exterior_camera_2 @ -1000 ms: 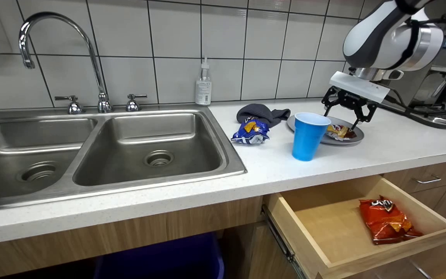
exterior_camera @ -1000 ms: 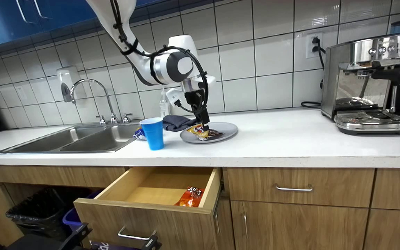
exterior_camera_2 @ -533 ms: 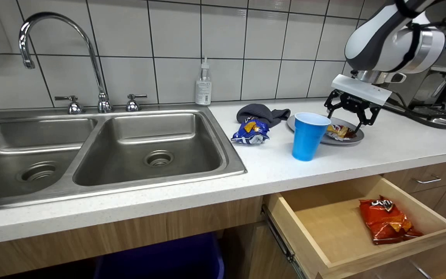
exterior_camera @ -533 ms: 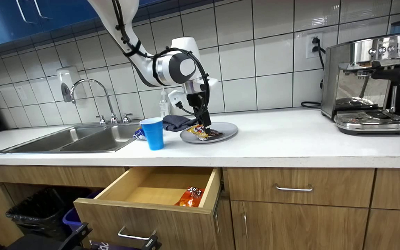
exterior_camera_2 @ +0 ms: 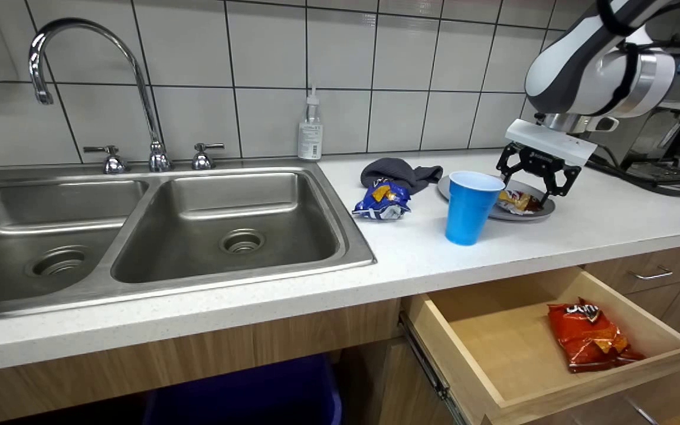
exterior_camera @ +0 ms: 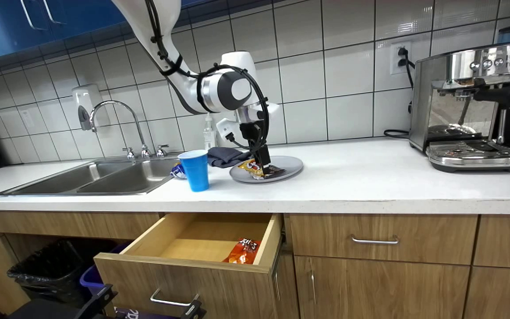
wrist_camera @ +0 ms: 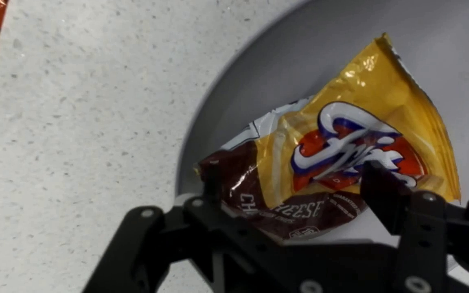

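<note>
Over the plate (wrist_camera: 283, 53), my gripper (wrist_camera: 293, 175) hangs lower than before, fingers (wrist_camera: 385, 199) spread at the bag's (wrist_camera: 324, 162) nine and four o'clock in wrist view; pinching looks feasible

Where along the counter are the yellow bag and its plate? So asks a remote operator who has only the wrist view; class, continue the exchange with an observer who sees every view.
Observer: The yellow bag and its plate are between a blue cup and the coffee machine.
Operator: What shows red in my top left corner?
Observer: A red bag, lying in the open drawer.
Operator: Any other bags?
Observer: Yes, a blue bag lies beside the sink.
</note>
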Available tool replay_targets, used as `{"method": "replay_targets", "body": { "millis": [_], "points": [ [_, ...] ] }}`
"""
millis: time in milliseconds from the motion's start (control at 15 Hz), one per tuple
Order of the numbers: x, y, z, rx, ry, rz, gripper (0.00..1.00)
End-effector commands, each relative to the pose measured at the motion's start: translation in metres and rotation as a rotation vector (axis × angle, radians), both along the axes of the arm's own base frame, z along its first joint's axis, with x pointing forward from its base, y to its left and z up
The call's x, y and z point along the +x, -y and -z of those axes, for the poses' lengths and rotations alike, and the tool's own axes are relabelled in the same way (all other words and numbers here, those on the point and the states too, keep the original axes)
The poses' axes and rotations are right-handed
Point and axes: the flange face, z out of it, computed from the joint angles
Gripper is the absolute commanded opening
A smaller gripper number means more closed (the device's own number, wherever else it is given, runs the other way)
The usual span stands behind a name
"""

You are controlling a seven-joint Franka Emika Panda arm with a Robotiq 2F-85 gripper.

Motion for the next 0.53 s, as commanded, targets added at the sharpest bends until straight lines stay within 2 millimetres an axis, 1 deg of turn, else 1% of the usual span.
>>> {"method": "replay_targets", "body": {
  "millis": [0, 67, 467],
  "points": [
    [0.009, 0.0011, -0.0051, 0.016, -0.004, 0.015, 0.58],
    [0.0096, 0.0012, -0.0059, 0.015, -0.002, 0.013, 0.49],
    [0.0124, 0.0007, -0.0083, 0.01, 0.005, 0.007, 0.03]
  ]
}}
